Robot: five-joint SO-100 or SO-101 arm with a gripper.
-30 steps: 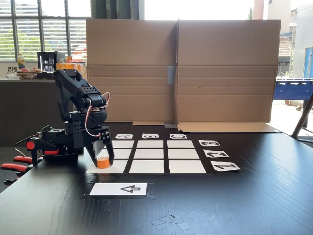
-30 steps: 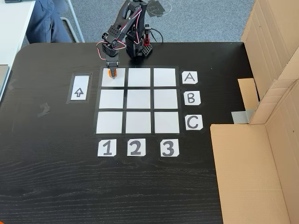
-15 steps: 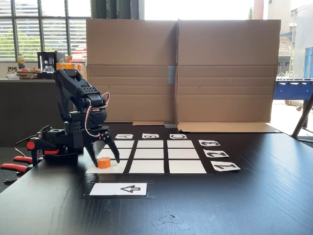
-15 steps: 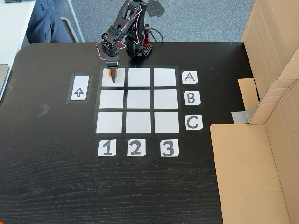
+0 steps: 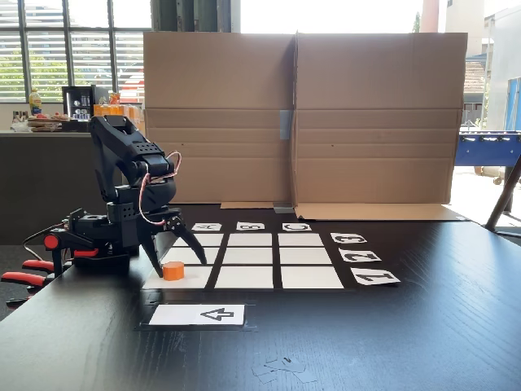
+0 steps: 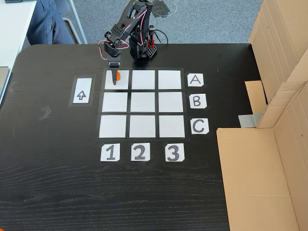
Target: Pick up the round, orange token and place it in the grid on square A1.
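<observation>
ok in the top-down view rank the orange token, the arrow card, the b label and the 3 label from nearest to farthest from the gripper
Gripper sits over the grid's top-left cell, fingers spread.
1. Orange token: between the fingers, on that cell.
2. Arrow card: just left of the grid.
3. B label: right of the grid's middle row.
4. 3 label: below the grid's right column.

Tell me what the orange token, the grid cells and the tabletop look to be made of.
The token looks like matte plastic, possibly printed: evenly bright orange with no shine. The cells of the grid look like plain white paper or card, flat and dull. The tabletop looks like black-stained wood or veneer: grain lines show, with a soft sheen.
</observation>
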